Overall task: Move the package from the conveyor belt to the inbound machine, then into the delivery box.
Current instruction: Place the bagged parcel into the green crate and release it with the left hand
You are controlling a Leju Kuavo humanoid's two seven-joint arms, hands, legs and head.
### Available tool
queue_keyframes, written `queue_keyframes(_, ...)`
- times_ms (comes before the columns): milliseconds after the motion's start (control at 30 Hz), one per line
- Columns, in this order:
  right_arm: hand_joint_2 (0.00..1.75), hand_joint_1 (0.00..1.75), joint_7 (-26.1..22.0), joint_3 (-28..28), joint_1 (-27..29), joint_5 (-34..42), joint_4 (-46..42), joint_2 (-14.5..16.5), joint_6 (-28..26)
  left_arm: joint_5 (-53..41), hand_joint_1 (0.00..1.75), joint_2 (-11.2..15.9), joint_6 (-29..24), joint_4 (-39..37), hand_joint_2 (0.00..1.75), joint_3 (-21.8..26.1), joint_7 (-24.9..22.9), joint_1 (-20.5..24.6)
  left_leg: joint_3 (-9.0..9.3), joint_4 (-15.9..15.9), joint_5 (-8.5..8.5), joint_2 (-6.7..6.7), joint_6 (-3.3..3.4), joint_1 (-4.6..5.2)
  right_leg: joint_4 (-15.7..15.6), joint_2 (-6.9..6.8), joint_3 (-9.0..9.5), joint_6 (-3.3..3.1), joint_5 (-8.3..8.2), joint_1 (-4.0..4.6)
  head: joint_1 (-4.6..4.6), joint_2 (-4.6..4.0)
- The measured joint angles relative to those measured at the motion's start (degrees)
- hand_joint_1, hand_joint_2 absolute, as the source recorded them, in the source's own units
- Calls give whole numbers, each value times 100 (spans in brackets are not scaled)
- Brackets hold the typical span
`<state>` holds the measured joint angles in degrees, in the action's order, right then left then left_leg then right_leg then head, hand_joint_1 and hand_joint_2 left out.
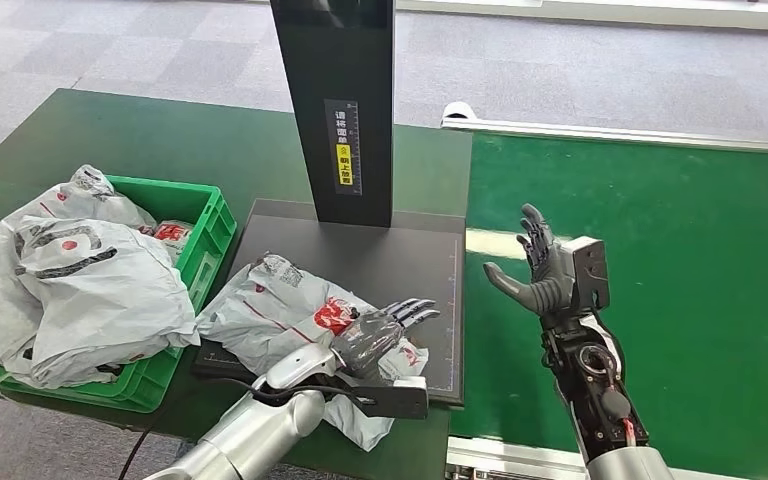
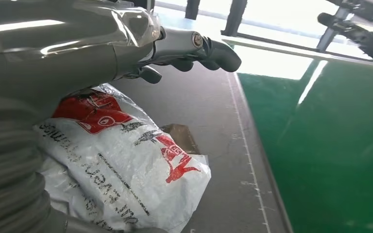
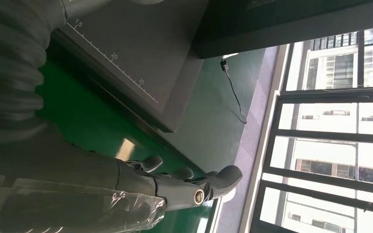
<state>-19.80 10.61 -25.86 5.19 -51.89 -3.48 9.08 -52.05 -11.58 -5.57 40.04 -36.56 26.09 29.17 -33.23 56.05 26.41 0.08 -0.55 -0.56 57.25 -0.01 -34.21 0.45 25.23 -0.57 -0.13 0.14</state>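
**Grey package sits on the inbound machine, left hand above it**

Head view: the grey plastic package [image 1: 280, 310] lies on the dark platform of the inbound machine [image 1: 400, 260], its near corner hanging past the platform's near edge. The left hand [image 1: 385, 328] lies over the package's right part, fingers stretched toward the belt; whether it presses or grips is unclear. The right hand [image 1: 540, 268] is raised above the green conveyor belt [image 1: 680, 300], fingers spread, holding nothing, probably kept clear. Left of the platform, the green delivery box [image 1: 205, 235] already holds grey bags [image 1: 70, 280].

Left wrist view: the package [image 2: 126, 165] lies under the hand [image 2: 194, 48]; fingers extend, apparently not closed on it.

Right wrist view: the hand [image 3: 194, 187] hangs free over green belt beside the platform.
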Motion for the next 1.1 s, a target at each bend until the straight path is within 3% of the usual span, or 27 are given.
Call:
queue_keyframes(367,175,0,3,-52,8,-49,-19,32,8,-309,2,-60,-166,-220,175,57,-160,93,24,-1,0,-2,0,0,0,-1,27,0,0,0,1,-1)
queue_keyframes(500,175,0,2,-64,7,-50,-19,41,8,-310,175,-63,-166,-253,175,59,-163,99,27,-1,0,-2,0,0,0,-1,30,0,0,0,1,0)
queue_keyframes(667,175,0,-1,-71,9,-55,-20,43,16,-228,175,-62,-290,-296,175,107,-5,76,27,-1,0,-1,0,0,0,-1,28,0,0,0,1,-1)
queue_keyframes(933,175,0,-24,-75,25,12,-50,15,78,-111,175,-52,-1277,6,175,232,798,-93,18,0,0,-3,0,0,0,0,19,0,0,0,0,1)
queue_keyframes(1100,175,0,-25,-75,24,21,-50,7,78,-80,175,-52,-1413,152,175,276,874,-121,17,0,0,-2,0,0,0,0,19,0,1,0,1,1)
